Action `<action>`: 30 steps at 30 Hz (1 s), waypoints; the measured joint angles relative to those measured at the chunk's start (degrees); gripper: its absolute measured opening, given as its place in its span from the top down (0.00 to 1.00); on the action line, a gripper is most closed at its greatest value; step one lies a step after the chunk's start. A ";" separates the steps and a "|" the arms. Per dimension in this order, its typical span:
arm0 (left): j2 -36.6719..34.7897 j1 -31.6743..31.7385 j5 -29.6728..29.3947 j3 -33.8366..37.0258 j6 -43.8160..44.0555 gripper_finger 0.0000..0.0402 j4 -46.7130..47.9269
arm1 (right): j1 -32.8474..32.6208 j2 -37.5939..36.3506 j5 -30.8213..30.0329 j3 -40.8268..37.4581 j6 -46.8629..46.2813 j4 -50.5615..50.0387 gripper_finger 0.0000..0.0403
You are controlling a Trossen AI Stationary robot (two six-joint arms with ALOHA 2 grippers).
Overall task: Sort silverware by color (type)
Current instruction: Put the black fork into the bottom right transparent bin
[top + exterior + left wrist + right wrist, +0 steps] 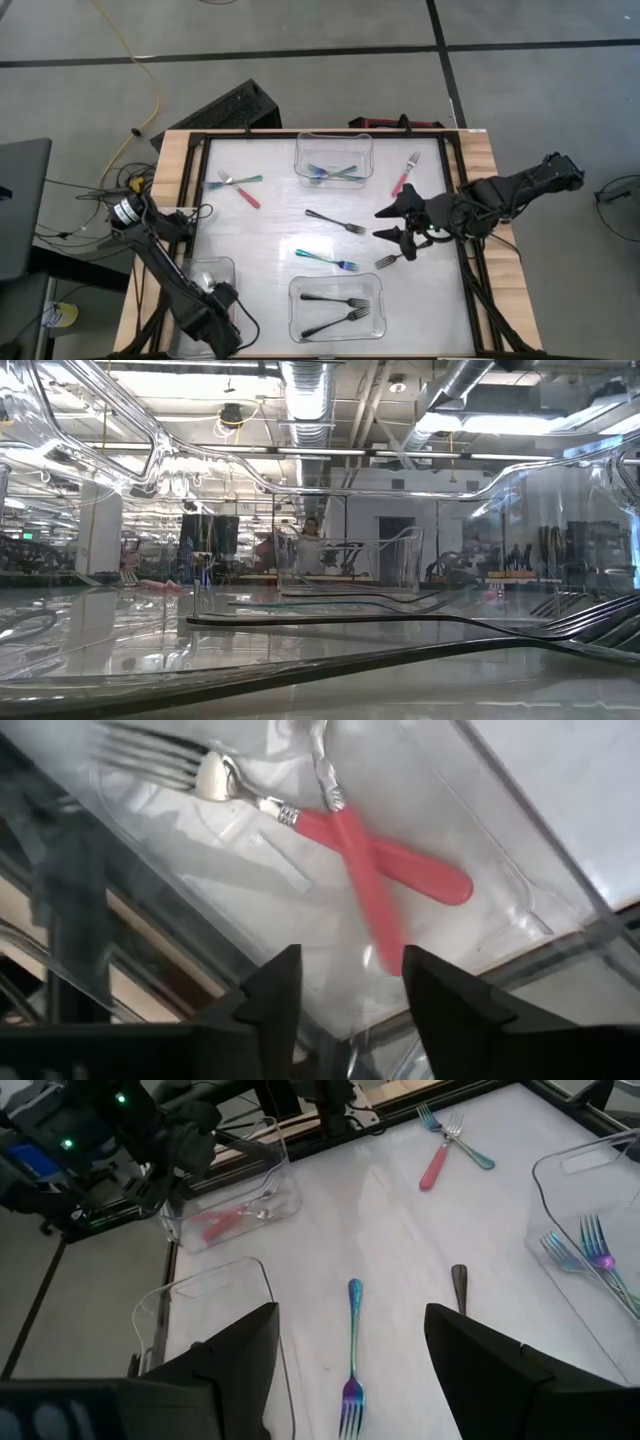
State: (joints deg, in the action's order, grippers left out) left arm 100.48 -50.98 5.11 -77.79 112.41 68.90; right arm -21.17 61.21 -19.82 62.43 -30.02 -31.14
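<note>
At the lower left of the high view, the left gripper is seen over a clear bin, whose contents are hidden there; the left wrist view shows two red-handled forks lying crossed inside that bin, with the fingers parted and nothing between them. Further right in the high view, a red fork and a teal fork lie crossed on the white table at upper left. At top centre a second bin holds teal forks; below it a black fork and a teal fork lie loose, and a bottom-centre bin holds two black forks. A red fork lies at upper right. On the right, the right gripper is held spread wide and empty above a small dark fork. The right wrist view shows the loose teal fork between its fingers. In the low view fork handles and bin walls are made out.
</note>
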 joint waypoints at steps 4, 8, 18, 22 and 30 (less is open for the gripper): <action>-0.89 2.52 1.13 -1.84 -10.76 0.52 0.02 | 0.00 0.00 -0.01 0.00 0.00 -0.04 0.32; -3.26 5.85 1.08 -3.92 -25.32 0.50 -0.52 | -0.02 0.00 -0.01 0.00 0.00 -0.06 0.32; -7.53 14.06 -14.84 -8.43 -67.71 0.51 -10.27 | -0.41 0.00 0.12 0.00 -7.78 -0.11 0.32; -7.66 19.94 -18.91 -8.40 -85.06 0.51 -17.07 | -1.30 1.58 0.32 0.02 -12.60 -0.30 0.32; -7.62 34.32 -12.86 -8.30 -106.14 0.51 -34.81 | -5.29 4.86 4.20 0.00 -22.52 -6.60 0.32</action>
State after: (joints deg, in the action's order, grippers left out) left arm 92.86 -16.67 -7.74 -86.08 6.28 34.09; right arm -26.46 66.07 -15.62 62.43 -52.54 -37.74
